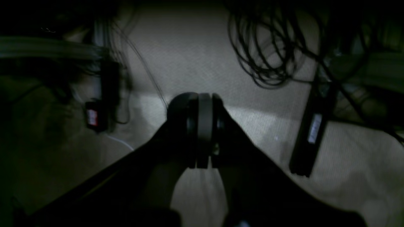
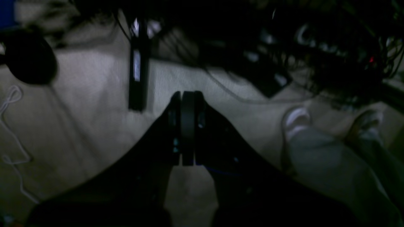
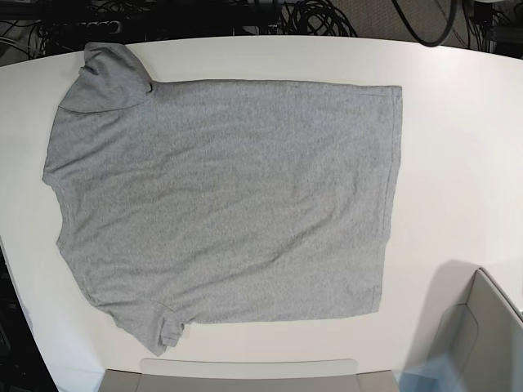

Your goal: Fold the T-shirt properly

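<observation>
Lying flat and plain side up, the heather-grey short-sleeved cotton T-shirt (image 3: 225,204) is spread unfolded across the white round-edged table (image 3: 458,163), its sleeves towards the base view's left. The left gripper (image 1: 202,126) and right gripper (image 2: 187,126) are seen pressed fully closed on nothing, above a pale floor strewn with black cables (image 1: 268,53).

A heather-grey T-shirt (image 3: 229,204), plain on the exposed side, is seen on a white table (image 3: 458,147), black cables (image 3: 310,16) are noted beyond its far edge, and both black grippers (image 1: 202,132) (image 2: 187,126) are recorded against pale, finely textured flooring (image 1: 195,56).
</observation>
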`<state>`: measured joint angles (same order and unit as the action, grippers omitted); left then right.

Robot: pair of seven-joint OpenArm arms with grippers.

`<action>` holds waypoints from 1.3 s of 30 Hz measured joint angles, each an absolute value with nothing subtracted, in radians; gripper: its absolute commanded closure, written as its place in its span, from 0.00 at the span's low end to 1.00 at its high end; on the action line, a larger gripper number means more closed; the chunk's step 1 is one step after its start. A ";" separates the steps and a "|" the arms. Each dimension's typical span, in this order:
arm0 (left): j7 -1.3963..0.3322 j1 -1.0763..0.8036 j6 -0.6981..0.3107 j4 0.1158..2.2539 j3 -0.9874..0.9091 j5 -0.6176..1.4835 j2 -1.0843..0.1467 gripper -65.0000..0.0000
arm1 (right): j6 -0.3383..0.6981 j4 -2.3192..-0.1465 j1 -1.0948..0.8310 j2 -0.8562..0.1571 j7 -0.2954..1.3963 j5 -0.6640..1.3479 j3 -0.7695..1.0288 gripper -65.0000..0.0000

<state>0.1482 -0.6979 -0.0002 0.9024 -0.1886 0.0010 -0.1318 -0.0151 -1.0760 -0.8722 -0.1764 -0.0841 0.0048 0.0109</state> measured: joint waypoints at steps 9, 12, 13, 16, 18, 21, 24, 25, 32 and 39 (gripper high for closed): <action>0.023 -0.870 0.002 1.279 -0.226 0.002 -0.136 1.00 | -0.006 -1.410 -1.067 -0.244 -0.069 0.153 0.024 1.00; 0.015 -0.928 -0.002 1.400 -0.226 0.002 -0.132 1.00 | -0.017 -1.543 -1.095 -0.246 -0.021 0.213 0.091 1.00; 0.023 -0.945 -0.001 1.439 -0.226 0.001 -0.131 1.00 | -0.016 -1.588 -1.103 -0.246 -0.009 0.218 0.111 1.00; 0.020 -0.985 0.001 1.548 -0.226 0.001 -0.133 1.00 | -0.012 -1.702 -1.129 -0.244 0.023 0.230 0.151 1.00; 0.022 -1.011 -0.003 1.618 -0.228 0.001 -0.134 1.00 | -0.011 -1.760 -1.149 -0.242 0.031 0.231 0.174 1.00; 0.015 -1.044 -0.007 1.721 -0.260 0.000 -0.132 1.00 | -0.011 -1.861 -1.173 -0.243 0.038 0.231 0.215 1.00; 0.020 -1.048 0.000 1.806 -0.315 0.000 -0.131 1.00 | -0.012 -1.945 -1.175 -0.244 0.025 0.232 0.238 1.00; 0.019 -1.044 0.001 1.828 -0.331 0.000 -0.131 1.00 | -0.012 -1.965 -1.175 -0.243 0.026 0.233 0.243 1.00; 0.004 -0.971 0.000 1.950 -0.407 0.001 -0.127 1.00 | -0.008 -2.054 -1.135 -0.243 0.025 0.232 0.245 1.00; 0.023 -0.849 -0.003 2.030 -0.406 0.000 -0.128 1.00 | -0.009 -2.053 -1.043 -0.241 0.038 0.233 0.245 1.00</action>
<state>0.0235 -0.8486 -0.0029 2.0296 -0.4057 -0.0002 -0.1280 -0.0086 -2.0525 -1.0428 -0.2413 0.0376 0.2325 0.2451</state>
